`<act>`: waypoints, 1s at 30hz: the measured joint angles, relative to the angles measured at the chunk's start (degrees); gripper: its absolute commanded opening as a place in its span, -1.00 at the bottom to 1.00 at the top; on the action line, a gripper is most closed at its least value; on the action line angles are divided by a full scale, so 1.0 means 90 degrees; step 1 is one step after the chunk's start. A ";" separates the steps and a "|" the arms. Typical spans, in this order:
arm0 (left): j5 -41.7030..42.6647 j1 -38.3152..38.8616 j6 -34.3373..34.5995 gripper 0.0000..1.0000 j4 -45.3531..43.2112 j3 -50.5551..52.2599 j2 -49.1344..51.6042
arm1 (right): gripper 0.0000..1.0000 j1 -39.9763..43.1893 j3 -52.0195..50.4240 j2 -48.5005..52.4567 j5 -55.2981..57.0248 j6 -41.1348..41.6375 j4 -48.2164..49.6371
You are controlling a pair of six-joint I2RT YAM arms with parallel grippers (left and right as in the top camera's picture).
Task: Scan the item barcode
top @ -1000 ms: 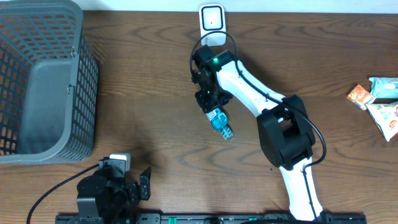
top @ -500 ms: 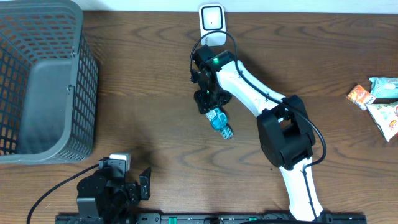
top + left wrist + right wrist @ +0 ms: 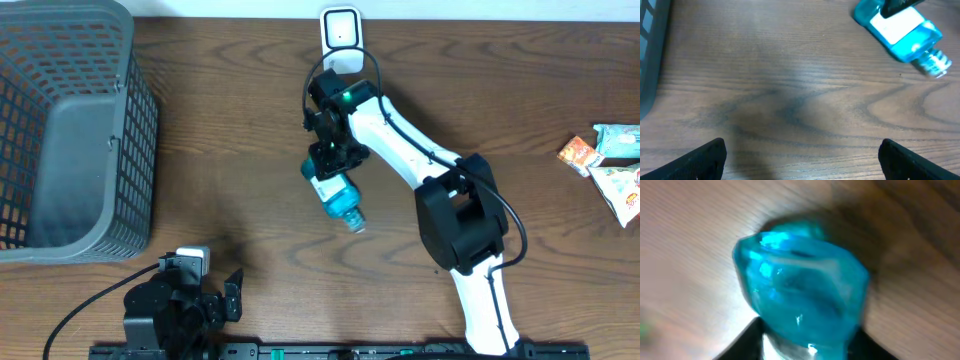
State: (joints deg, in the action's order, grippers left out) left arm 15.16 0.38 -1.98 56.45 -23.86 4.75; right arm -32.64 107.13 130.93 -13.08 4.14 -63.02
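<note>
Nearest the base edge, around 7 o'clock on the brown wooden bench (image 3: 220, 130), the left hand (image 3: 232, 297) is just parked with its jaws wide apart and nothing in them. Further out, pretty much dead centre, there's the blue see-through plastic bottle (image 3: 338, 197). The right hand (image 3: 327, 168) looks clamped on its fat end, with the cap pointing to 5 o'clock.

What's changed in the last second: the bottle has swung over toward 9 o'clock and rolled, so a white label (image 3: 326, 186) now faces up where before you mostly saw blue. It also looks bigger from above, but I reckon it's hardly been lifted.

Farthest out, at 12 o'clock, sits the white boxy scanner (image 3: 341, 35). My guess: the label's exposed but aimed at the ceiling, so it needs tilting toward the scanner yet.
</note>
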 measured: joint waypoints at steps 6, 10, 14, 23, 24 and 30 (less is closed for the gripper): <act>-0.0002 0.0000 0.0000 0.94 -0.0002 0.0000 0.0000 | -0.36 -0.0066 0.0087 -0.0126 -0.0151 -0.0007 0.0056; -0.0002 0.0000 0.0000 0.94 -0.0002 0.0000 0.0000 | -0.48 -0.0058 0.0087 -0.0112 -0.0097 -0.0002 -0.0068; -0.0002 0.0000 0.0000 0.94 -0.0002 0.0000 0.0000 | -0.52 -0.0066 0.0087 -0.0117 -0.0083 0.0007 -0.0138; -0.0002 0.0000 0.0000 0.94 -0.0002 0.0000 0.0000 | -0.15 -0.0109 0.0083 -0.0155 -0.0049 0.0029 -0.0644; -0.0002 0.0000 0.0000 0.94 -0.0002 0.0000 0.0000 | 0.02 -0.0104 0.0083 -0.0180 -0.0049 0.0041 -0.0806; -0.0002 0.0000 0.0000 0.94 -0.0002 0.0000 0.0000 | 0.99 0.0282 0.0075 -0.0561 -0.0867 -0.0702 -0.1615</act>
State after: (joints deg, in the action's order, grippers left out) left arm 15.14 0.38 -1.98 56.42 -23.86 4.75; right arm -30.11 107.81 125.89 -20.88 -2.17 -77.56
